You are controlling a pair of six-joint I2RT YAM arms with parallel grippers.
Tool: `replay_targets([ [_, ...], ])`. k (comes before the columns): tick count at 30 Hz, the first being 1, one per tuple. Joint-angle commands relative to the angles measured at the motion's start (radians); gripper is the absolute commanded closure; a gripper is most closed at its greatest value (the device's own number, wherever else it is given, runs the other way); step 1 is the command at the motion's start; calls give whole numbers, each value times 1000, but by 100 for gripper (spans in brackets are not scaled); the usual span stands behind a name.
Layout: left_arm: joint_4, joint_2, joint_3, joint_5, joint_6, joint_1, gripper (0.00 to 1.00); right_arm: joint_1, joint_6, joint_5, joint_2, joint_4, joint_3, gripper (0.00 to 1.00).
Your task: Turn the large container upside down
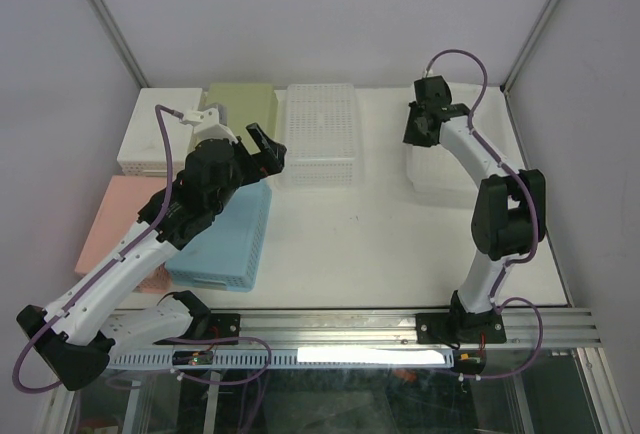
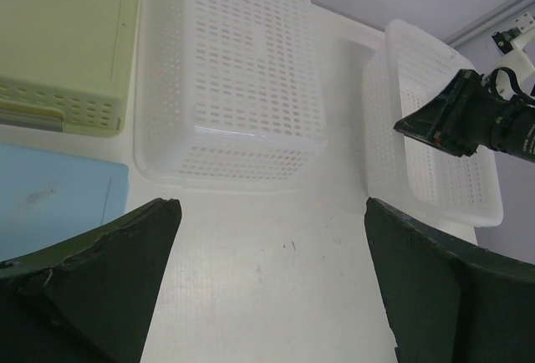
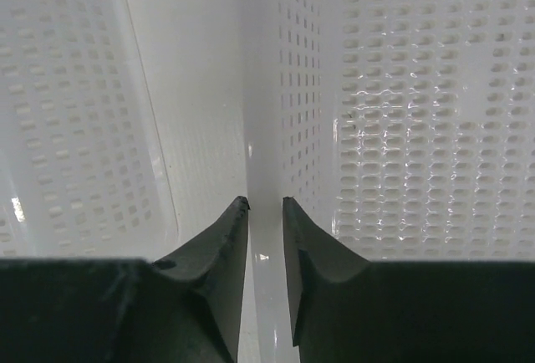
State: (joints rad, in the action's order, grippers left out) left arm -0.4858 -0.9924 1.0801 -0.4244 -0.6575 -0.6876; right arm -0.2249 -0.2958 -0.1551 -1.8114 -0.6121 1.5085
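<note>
Right wrist view, right gripper (image 3: pixel 265 208) pinched on the wall of the upright white perforated basket (image 3: pixel 418 87), right side of the table (image 1: pixel 380 244), left gripper (image 2: pixel 272 208) spread wide, hovering near the upturned basket (image 2: pixel 230 70)

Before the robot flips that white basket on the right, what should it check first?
1. Right gripper straddles the white basket wall: ok.
2. Fingers squeezing that wall tightly: cannot tell.
3. Basket empty inside: ok.
4. Left gripper open and away from it: ok.
5. Bare table in front for landing: ok.
</note>
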Motion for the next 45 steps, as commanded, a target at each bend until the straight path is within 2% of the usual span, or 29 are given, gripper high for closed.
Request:
replay_targets([
  [1,46,10,-2,5,19,-3,1,11,6,48,13,31,-7,83],
  [2,47,14,-3,0,18,-2,1,12,5,45,20,32,-8,91],
  [4,50,23,-9,-8,15,-3,1,12,5,47,42,37,-13,100],
  [10,58,0,0,26,26,-3,1,13,18,51,180,-1,-20,100],
  [17,177,-77,-28,241,-19,-2,1,23,-5,45,460,21,-190,100],
  [20,197,-117,-26,294,-26,-4,1,24,-5,67,528,31,-242,99],
  [23,199,-137,-17,295,-8,-3,1,23,3,98,506,21,-235,82],
  [26,200,-147,-18,288,11,-4,1,19,4,106,451,19,-209,58],
  [29,199,-157,-31,306,7,-3,1,15,2,91,378,44,-181,44],
  [33,199,-176,-49,353,1,-4,1,13,6,40,258,42,-129,43],
  [38,193,-187,-54,362,9,-4,1,12,19,20,156,53,-100,47],
  [45,190,-206,-40,368,24,-3,1,13,26,39,108,68,-94,66],
])
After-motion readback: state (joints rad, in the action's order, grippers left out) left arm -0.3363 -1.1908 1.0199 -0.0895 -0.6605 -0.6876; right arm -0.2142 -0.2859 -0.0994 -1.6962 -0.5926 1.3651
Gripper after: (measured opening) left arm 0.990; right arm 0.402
